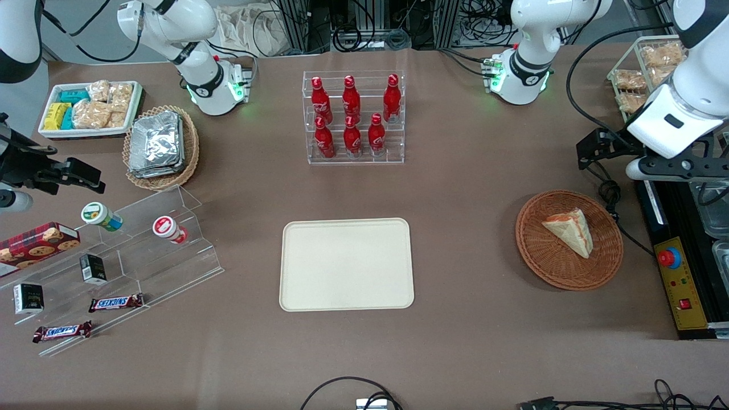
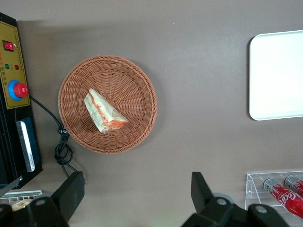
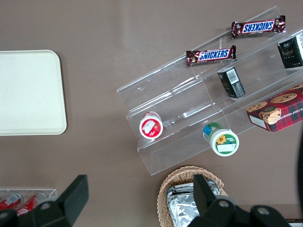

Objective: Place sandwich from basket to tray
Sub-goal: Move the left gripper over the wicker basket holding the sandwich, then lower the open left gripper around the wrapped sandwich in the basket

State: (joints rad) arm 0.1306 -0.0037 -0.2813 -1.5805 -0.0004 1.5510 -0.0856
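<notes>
1. The sandwich (image 1: 570,230) is seen lying on its side in the basket (image 1: 547,262), toward the working arm's end of the table.
2. The tray (image 1: 346,264) is set flat on the brown table (image 1: 467,188), well apart from the basket, with nothing on it.
3. The left gripper (image 2: 137,194) is held above the table, farther from the front camera than the basket; its fingers (image 2: 71,191) are spread wide and nothing is held.
4. A rack of red bottles (image 1: 353,117) is placed farther from the front camera than the tray.
</notes>
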